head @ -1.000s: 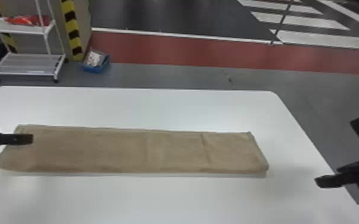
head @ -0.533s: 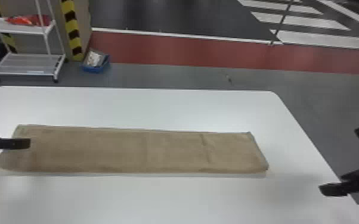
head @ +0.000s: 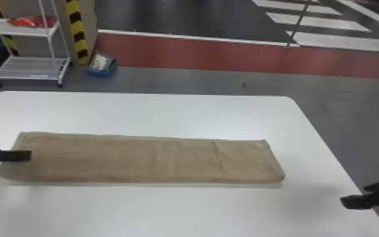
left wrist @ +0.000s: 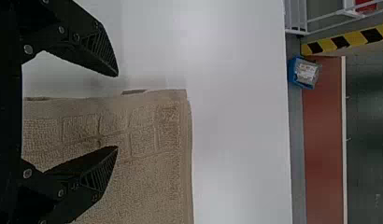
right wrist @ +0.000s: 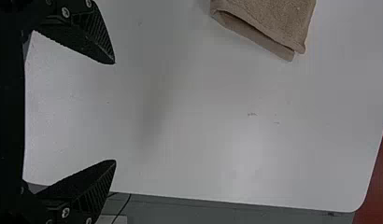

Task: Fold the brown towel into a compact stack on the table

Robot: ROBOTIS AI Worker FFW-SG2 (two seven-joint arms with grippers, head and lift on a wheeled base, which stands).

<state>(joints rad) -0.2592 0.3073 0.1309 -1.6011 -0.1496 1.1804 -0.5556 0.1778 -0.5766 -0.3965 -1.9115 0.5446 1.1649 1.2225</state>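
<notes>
Lying in a long folded strip, the brown towel [head: 135,160] sits on the desk [head: 166,113], inset from the far edge. Left gripper [head: 30,155] at towel's left end, fingers apart, end edge between them in the wrist view. Right gripper [head: 354,199] near desk's right edge, fingers wide apart; white desk surface spans between it and towel's right end.
</notes>
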